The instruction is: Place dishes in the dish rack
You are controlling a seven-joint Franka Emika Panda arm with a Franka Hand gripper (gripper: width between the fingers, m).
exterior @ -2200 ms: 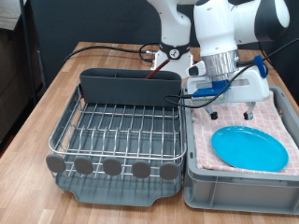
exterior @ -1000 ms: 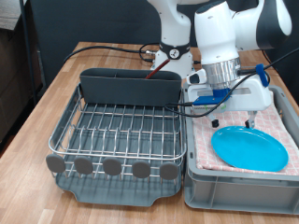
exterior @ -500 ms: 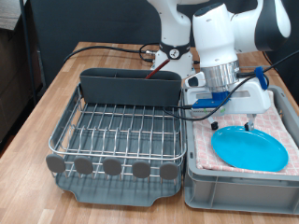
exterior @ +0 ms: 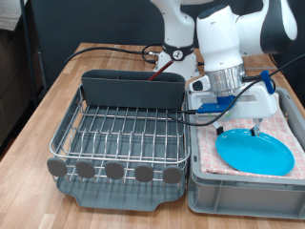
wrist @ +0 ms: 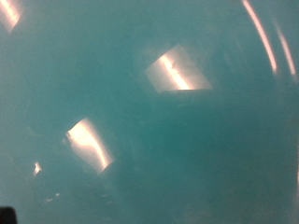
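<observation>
Gripper (exterior: 238, 132) has dropped right onto the blue plate (exterior: 255, 153) in the towel-lined bin (exterior: 243, 186) at the exterior view's right, but it's not clamped yet, so the rack (exterior: 119, 143) remains bare.

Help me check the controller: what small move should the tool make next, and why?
Probably ease a little lower and close on the plate. The tool hangs just over the plate's near-rack side in the towel-lined bin, the wrist view is filled with blue plate surface, and the dish rack holds no dishes.
</observation>
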